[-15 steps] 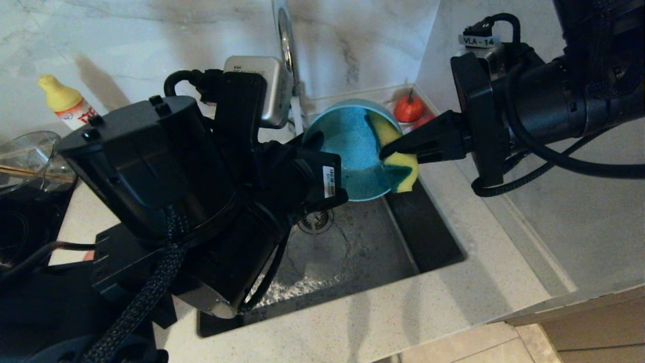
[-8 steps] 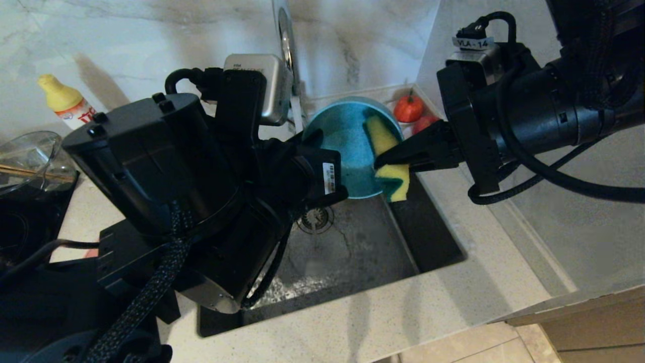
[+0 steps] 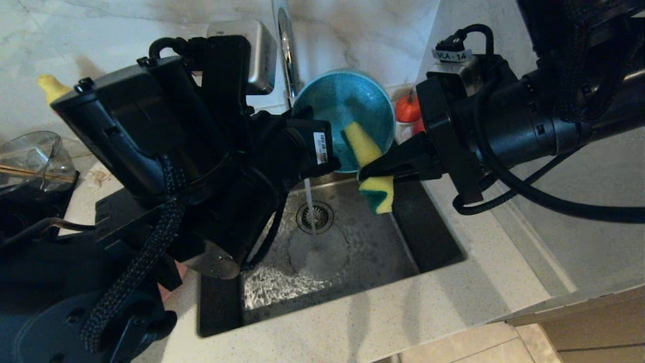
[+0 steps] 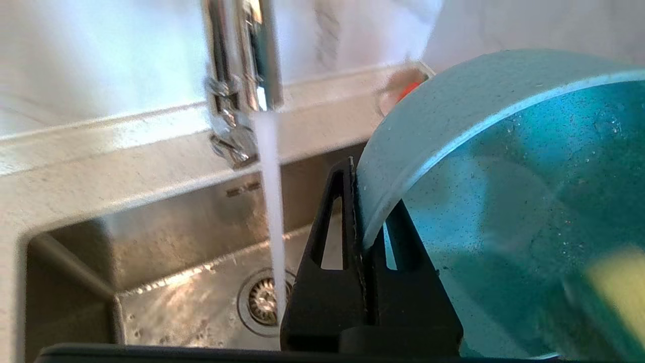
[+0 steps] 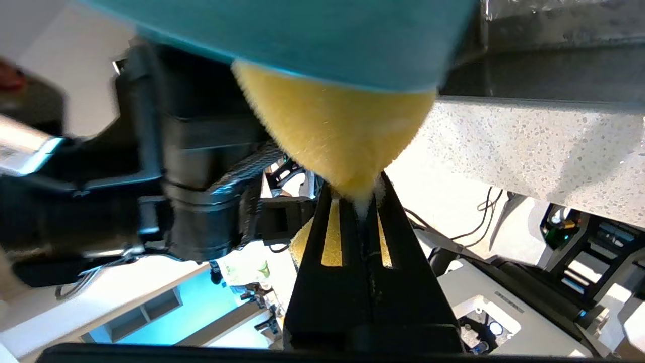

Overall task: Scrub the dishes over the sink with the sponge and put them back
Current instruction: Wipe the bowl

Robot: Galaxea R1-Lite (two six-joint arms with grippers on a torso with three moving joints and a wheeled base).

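Above the sink (image 3: 352, 252), both grippers crowd the bowl (image 3: 360, 101) rim.

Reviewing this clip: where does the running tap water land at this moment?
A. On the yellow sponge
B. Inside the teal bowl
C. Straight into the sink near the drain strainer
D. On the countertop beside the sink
C. The stream from the tap falls beside the teal bowl, missing it and the sponge, and reaches the sink floor at the drain strainer.
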